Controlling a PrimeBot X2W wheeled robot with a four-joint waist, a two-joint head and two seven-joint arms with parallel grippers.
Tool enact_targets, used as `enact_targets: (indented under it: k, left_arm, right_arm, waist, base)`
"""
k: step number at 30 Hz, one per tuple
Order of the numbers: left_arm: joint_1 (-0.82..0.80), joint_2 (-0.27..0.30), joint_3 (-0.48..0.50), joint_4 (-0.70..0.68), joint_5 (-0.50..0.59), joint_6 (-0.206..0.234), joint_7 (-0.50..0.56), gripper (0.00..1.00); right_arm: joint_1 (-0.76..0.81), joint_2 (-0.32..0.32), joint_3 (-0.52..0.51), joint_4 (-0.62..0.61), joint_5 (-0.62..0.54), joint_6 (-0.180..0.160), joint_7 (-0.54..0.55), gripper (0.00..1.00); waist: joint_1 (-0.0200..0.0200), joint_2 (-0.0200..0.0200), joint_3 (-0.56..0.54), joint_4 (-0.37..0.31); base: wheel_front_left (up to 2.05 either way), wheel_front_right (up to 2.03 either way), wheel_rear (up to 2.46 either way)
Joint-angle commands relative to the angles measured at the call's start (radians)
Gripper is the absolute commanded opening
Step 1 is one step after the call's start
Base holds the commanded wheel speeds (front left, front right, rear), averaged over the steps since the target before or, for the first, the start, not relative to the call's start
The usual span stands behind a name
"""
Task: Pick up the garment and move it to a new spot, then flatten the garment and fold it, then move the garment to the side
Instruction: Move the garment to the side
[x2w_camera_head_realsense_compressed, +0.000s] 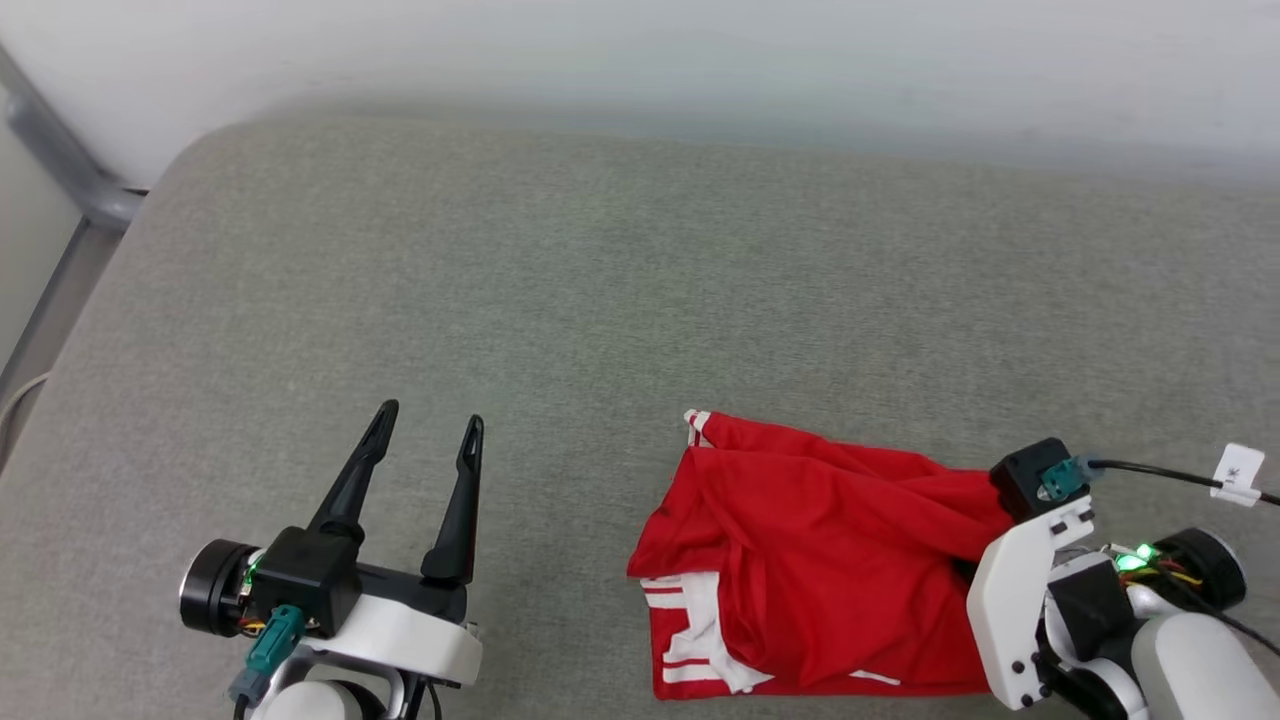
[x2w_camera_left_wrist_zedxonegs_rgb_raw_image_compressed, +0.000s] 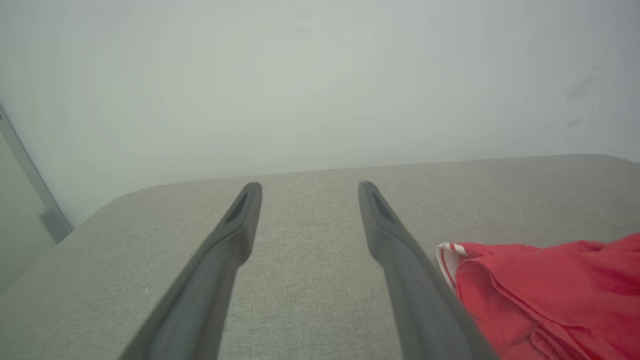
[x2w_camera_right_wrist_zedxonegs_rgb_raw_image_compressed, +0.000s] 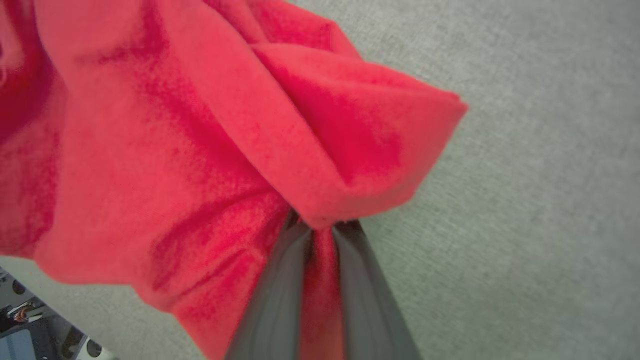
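While my right gripper (x2w_camera_right_wrist_zedxonegs_rgb_raw_image_compressed: 322, 227) pinches a bunched fold of the garment (x2w_camera_head_realsense_compressed: 820, 560), fingers nearly together on red cloth, it lies crumpled at five o'clock on the grey cushion (x2w_camera_head_realsense_compressed: 600, 280). My left gripper (x2w_camera_head_realsense_compressed: 432, 415), seven o'clock: spread wide, empty, apart from the cloth. White wall (x2w_camera_head_realsense_compressed: 700, 50) at twelve.

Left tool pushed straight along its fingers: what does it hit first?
Way looks free: the left tool points over bare grey cushion toward the white wall, likely first contact. The red shirt lies off to its right.
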Motion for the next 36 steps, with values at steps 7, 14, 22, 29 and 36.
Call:
enact_targets:
  k: [7,14,22,29,36]
  left_arm:
    - [0.007,0.007,-0.014,-0.016,0.006,-0.001,-0.002,1.00]
    - [-0.027,0.014,-0.039,-0.029,0.006,-0.001,-0.002,1.00]
    - [-0.101,0.040,-0.090,-0.055,0.007,-0.001,-0.002,1.00]
    - [-0.151,0.059,-0.113,-0.081,0.009,-0.001,-0.002,1.00]
    - [-0.184,0.078,-0.120,-0.116,0.013,-0.001,-0.002,1.00]
  right_arm:
    - [-0.070,-0.189,0.101,-0.056,0.031,-0.002,0.001,0.00]
    - [-0.127,-0.384,0.156,-0.041,0.014,-0.002,-0.046,0.00]
    - [-0.219,-0.623,0.166,0.096,-0.025,-0.002,-0.172,0.00]
    - [-0.245,-0.732,0.108,0.249,-0.048,-0.002,-0.276,0.00]
    - [-0.283,-0.746,-0.023,0.451,-0.087,-0.002,-0.388,0.00]
  waist:
    - [0.0000,0.0000,0.003,-0.069]
    - [0.0000,0.0000,0.059,-0.112]
    - [0.0000,0.0000,0.185,-0.161]
    - [0.0000,0.0000,0.264,-0.163]
    - [0.0000,0.0000,0.329,-0.152]
  base:
    - [0.00,0.00,0.00]
    - [0.00,0.00,0.00]
    - [0.00,0.00,0.00]
    - [0.00,0.00,0.00]
    - [0.00,0.00,0.00]
